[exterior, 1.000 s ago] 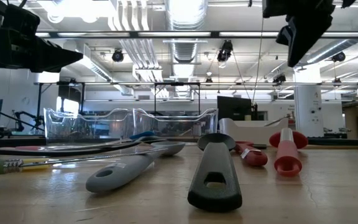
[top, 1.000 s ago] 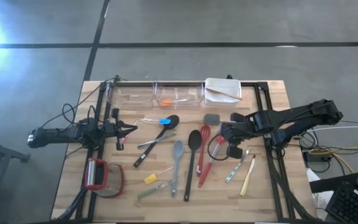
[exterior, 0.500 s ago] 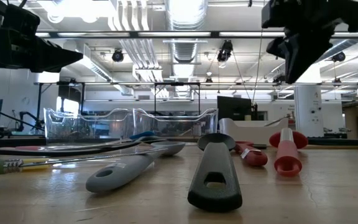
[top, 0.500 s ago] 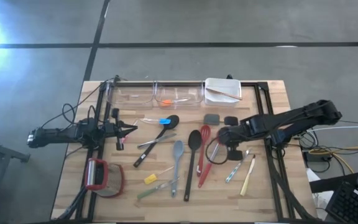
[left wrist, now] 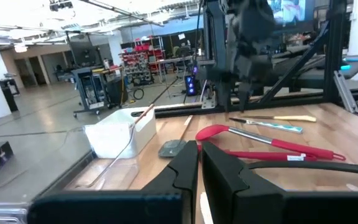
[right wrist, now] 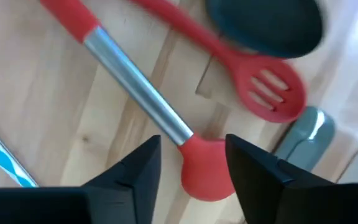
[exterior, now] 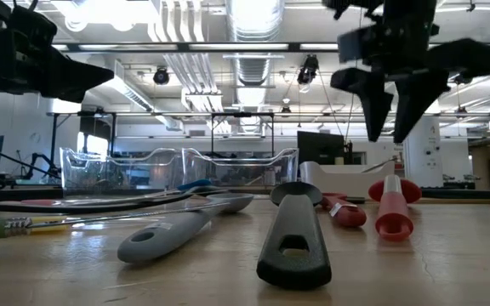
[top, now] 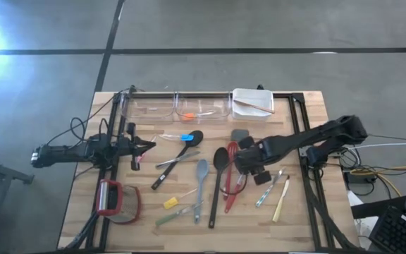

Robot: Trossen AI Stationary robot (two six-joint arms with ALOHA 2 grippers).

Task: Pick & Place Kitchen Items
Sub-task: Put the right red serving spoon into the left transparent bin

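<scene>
Kitchen items: they lie spread on the wooden table (top: pixel 309 106), in front of a row of tubs.
Left gripper (top: pixel 149 146): it waits over the left side of the table, fingers close together with only a thin gap.
Blue piece (top: pixel 186 137): small, it lies near the left gripper's tip.
Grey spoon (top: pixel 200 179): in the middle, just beside the long black spoon (top: pixel 217 182).
Red slotted spatula (top: pixel 231 171): just right of the black spoon.
Red tool with a shiny metal middle (right wrist: pixel 129 71): it lies under the right gripper.
Right gripper (top: pixel 240 164): it hangs above the red tools, fingers spread apart, holding nothing.
White tub (top: pixel 252 101): at the back, with a wooden stick in it.
</scene>
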